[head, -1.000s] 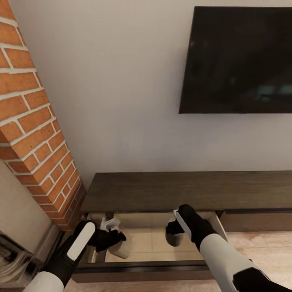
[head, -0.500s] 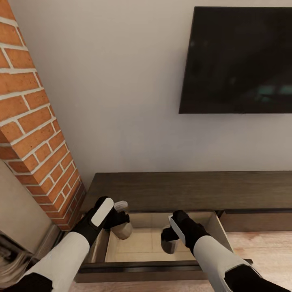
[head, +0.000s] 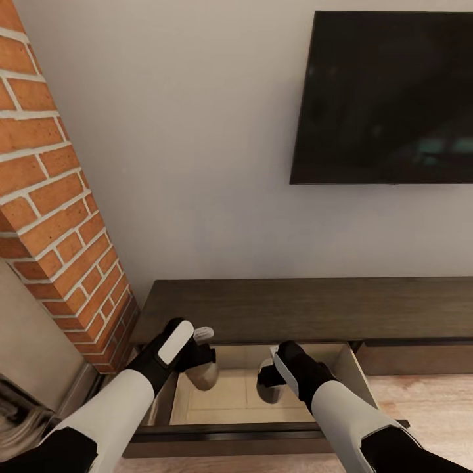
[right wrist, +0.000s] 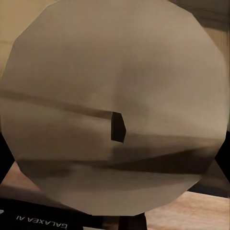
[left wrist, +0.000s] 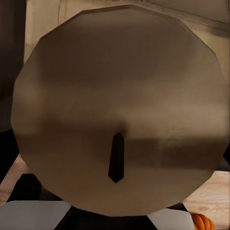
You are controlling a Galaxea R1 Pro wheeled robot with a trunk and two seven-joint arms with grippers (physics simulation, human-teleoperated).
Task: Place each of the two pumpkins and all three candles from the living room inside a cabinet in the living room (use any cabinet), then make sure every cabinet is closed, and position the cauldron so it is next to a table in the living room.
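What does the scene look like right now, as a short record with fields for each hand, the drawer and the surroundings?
left hand: shut on a candle, held over the open drawer
right hand: shut on a second candle, also over the drawer
drawer: pulled out of the cabinet, light tan inside
pumpkin: orange edge visible in the left wrist view
surroundings: brick column, dark TV on wall
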